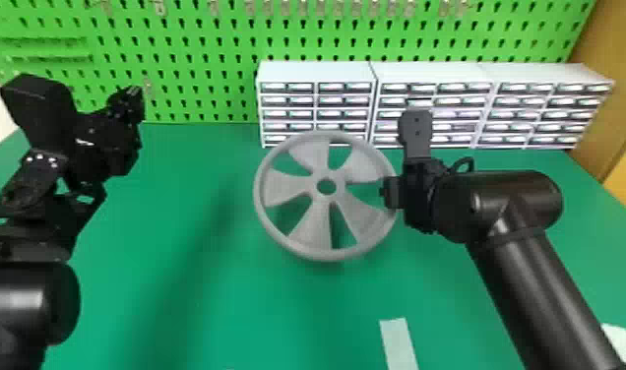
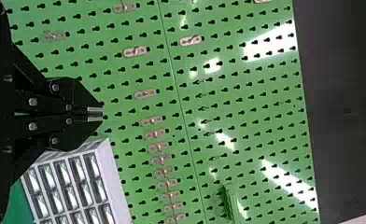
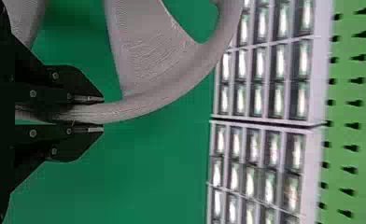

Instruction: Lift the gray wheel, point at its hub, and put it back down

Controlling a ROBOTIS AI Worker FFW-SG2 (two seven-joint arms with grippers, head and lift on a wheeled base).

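Head view has the gray wheel point(image 1: 313, 224) raised over the green table point(image 1: 203, 305), its rim point(image 3: 148, 102) pinched between the right gripper's point(image 3: 102, 114) 2 fingers, presumably leaving the hub point(image 1: 326, 199) exposed for the empty left gripper point(image 2: 102, 115), whose 2 tips meet pointer-like.

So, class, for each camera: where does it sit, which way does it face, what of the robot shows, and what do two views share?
Head view: on the head, facing forward and down at the gray wheel; left arm and right arm show.
Left wrist view: on that wrist, facing the pegboard; left gripper shows.
Right wrist view: on that wrist, facing past the rim toward drawer cabinets; right gripper shows.
Shared: head and right wrist views both show the gray wheel.
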